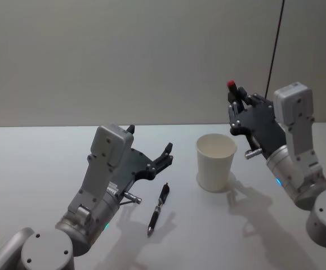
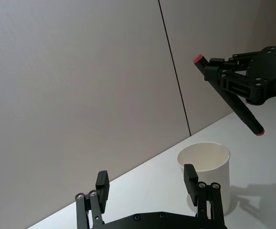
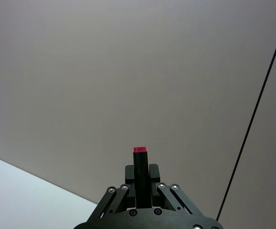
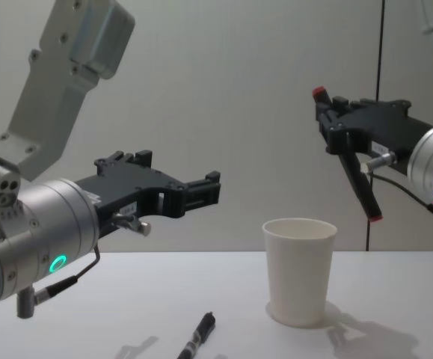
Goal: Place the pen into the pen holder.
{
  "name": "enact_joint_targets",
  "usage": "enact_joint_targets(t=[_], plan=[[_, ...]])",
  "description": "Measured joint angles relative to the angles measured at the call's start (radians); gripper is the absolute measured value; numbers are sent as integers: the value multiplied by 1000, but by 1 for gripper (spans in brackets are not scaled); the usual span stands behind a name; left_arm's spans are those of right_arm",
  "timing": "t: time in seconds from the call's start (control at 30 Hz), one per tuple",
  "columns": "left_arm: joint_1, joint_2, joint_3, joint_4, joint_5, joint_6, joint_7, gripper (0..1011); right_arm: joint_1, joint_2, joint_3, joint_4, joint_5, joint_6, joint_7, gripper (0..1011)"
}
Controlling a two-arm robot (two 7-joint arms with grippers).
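The pen holder, a white paper cup (image 1: pixel 215 162) (image 4: pixel 300 269) (image 2: pixel 209 176), stands upright on the table. My right gripper (image 1: pixel 239 104) (image 4: pixel 336 127) (image 2: pixel 223 76) (image 3: pixel 139 174) is shut on a black pen with red ends (image 4: pixel 354 176) (image 2: pixel 230 98) (image 3: pixel 139 167). It holds the pen tilted in the air, with the lower end above and just right of the cup's rim. A second black pen (image 1: pixel 158 208) (image 4: pixel 197 336) lies flat on the table left of the cup. My left gripper (image 1: pixel 150 140) (image 4: pixel 210 191) (image 2: pixel 146 183) hovers open above the table beside that pen, pointing toward the cup.
The white table (image 1: pixel 33 169) runs back to a plain grey wall. A thin dark cable (image 1: pixel 275 45) hangs down the wall behind the right arm.
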Motion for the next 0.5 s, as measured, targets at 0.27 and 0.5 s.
enact_joint_targets(t=[0.27, 0.5], plan=[[0, 0, 0, 0, 0, 0, 0, 1000, 14, -17, -3, 44, 3, -65, -2, 165], [0, 0, 0, 0, 0, 0, 0, 1000, 30, -35, -6, 93, 16, -126, 0, 165]])
